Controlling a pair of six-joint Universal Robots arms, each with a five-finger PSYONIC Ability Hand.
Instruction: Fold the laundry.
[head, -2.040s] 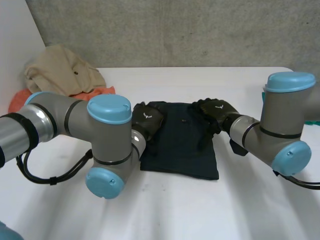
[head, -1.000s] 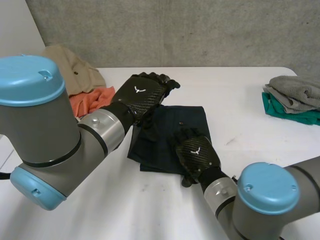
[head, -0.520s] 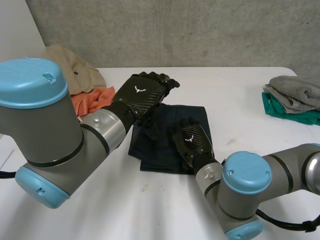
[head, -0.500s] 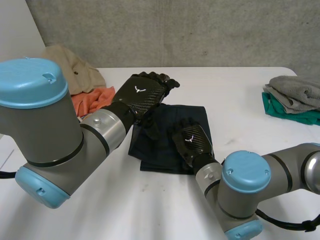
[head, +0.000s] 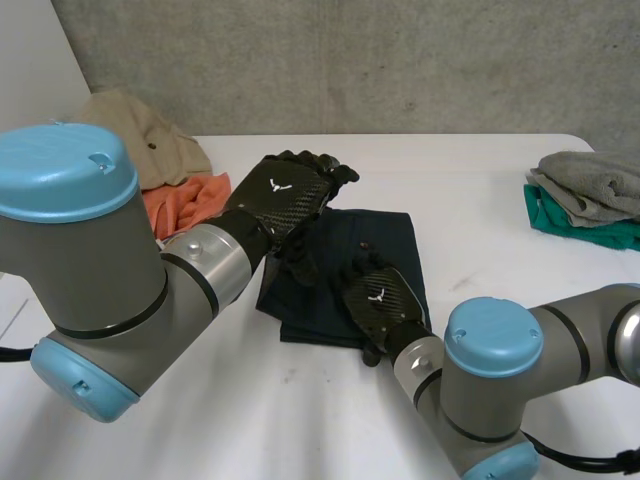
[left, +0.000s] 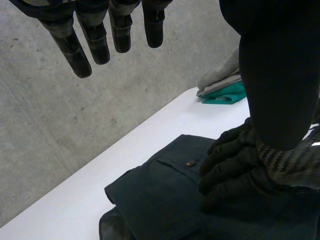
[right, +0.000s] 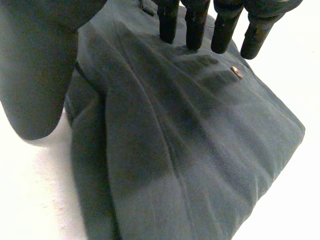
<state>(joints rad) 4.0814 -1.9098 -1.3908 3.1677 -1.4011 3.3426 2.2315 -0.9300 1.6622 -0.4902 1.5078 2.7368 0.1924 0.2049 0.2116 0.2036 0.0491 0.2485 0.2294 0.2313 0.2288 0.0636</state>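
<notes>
A dark navy garment (head: 330, 262) lies folded into a rectangle at the middle of the white table (head: 480, 190). My left hand (head: 285, 190) hovers above its far left corner, fingers (left: 95, 35) straight and apart in the air, holding nothing. My right hand (head: 380, 298) lies flat on the garment's near right part. Its straight fingertips (right: 195, 25) rest on the cloth (right: 190, 150) near a small button (right: 236, 72), with the thumb (right: 35, 75) off to the side. In the left wrist view the right hand (left: 235, 165) rests on the garment (left: 155, 200) beside a pocket.
A beige garment (head: 130, 140) and an orange cloth (head: 185, 200) lie heaped at the table's far left. A grey garment on a green one (head: 590, 200) sits at the far right edge. A concrete wall closes off the back.
Both hands have left the garment's far edge. The left hand has risen above the far left corner. The right hand has come round onto the near right part and slid slightly nearer.
</notes>
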